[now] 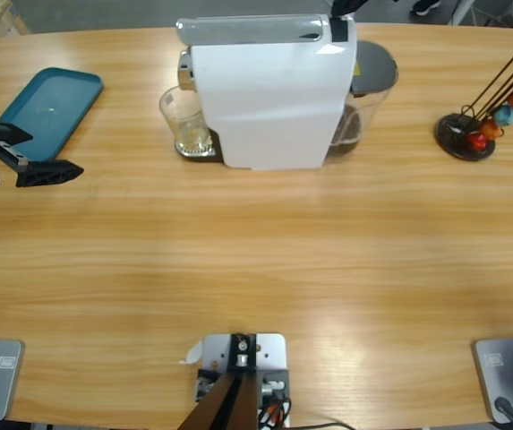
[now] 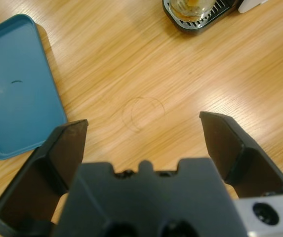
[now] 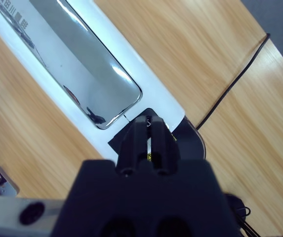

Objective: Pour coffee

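Note:
A small clear glass tumbler (image 1: 184, 119) stands on the black drip tray (image 1: 198, 152) under the spout of the white coffee machine (image 1: 269, 94). A little amber coffee (image 2: 192, 4) shows in its bottom. My left gripper (image 1: 48, 154) hovers low over the table at the far left, open and empty, well short of the glass (image 2: 190, 7). In the left wrist view the left gripper (image 2: 143, 123) frames bare wood. My right gripper (image 3: 150, 129) is shut, its tips over the rear end of the machine's top, next to the chrome lid (image 3: 77, 64). In the high view the right gripper (image 1: 344, 12) shows at the top edge.
A teal tray (image 1: 50, 98) lies at the back left, beside the left gripper. A black stand with coloured capsules on rods (image 1: 480, 130) sits at the back right. The machine's water tank (image 1: 371, 85) is on its right side. A black cable (image 3: 230, 89) runs behind the machine.

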Tool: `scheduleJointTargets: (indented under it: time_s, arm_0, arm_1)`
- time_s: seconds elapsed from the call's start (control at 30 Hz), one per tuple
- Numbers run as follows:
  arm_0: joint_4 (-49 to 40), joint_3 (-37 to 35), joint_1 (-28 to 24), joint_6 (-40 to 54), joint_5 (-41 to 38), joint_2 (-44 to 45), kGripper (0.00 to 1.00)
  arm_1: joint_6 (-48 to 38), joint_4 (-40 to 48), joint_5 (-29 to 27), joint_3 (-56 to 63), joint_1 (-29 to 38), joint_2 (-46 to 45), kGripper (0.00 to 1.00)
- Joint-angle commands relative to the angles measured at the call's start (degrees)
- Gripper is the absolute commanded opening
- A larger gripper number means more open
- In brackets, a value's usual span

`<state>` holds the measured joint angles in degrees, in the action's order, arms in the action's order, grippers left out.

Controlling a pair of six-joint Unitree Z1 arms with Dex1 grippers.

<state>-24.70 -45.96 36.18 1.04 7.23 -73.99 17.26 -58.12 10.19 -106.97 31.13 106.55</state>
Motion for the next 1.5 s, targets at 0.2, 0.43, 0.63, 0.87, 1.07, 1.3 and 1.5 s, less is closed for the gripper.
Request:
scheduleJointTargets:
  time_s: [0.2, 0.43, 0.63, 0.87, 1.07, 1.3, 1.5]
  arm_0:
    - [0.6, 1.5, 0.4, -0.6, 0.0, -2.5, 1.000]
    - [0.7, 1.5, 0.4, -0.2, -1.4, -2.6, 0.998]
    - [1.3, 1.7, 0.4, 0.2, -3.2, -1.2, 0.987]
    - [1.3, 2.4, 2.1, 0.9, -5.6, 0.2, 0.982]
    - [1.5, 2.5, 3.6, 0.9, -6.3, 0.0, 0.982]
    - [2.1, 2.7, 4.6, 1.2, -7.2, 0.0, 0.980]
    - [6.8, 6.8, 4.9, 1.1, -5.2, 8.7, 0.977]
  arm_1:
    - [-1.5, -0.4, -8.0, -2.9, -0.5, -6.5, 0.396]
    - [-6.9, 0.2, -6.0, 11.7, 3.0, -16.7, 0.572]
    - [-9.7, 14.7, -2.0, 36.1, 4.5, -28.5, 0.572]
    - [-12.5, 24.3, 0.0, 51.8, 6.1, -33.2, 0.572]
    - [-12.7, 31.1, 0.8, 61.3, 8.7, -37.3, 0.572]
    - [-13.0, 34.8, 1.2, 65.3, 9.7, -38.8, 0.572]
    - [-13.0, 35.4, 0.6, 65.4, 9.7, -36.2, 0.577]
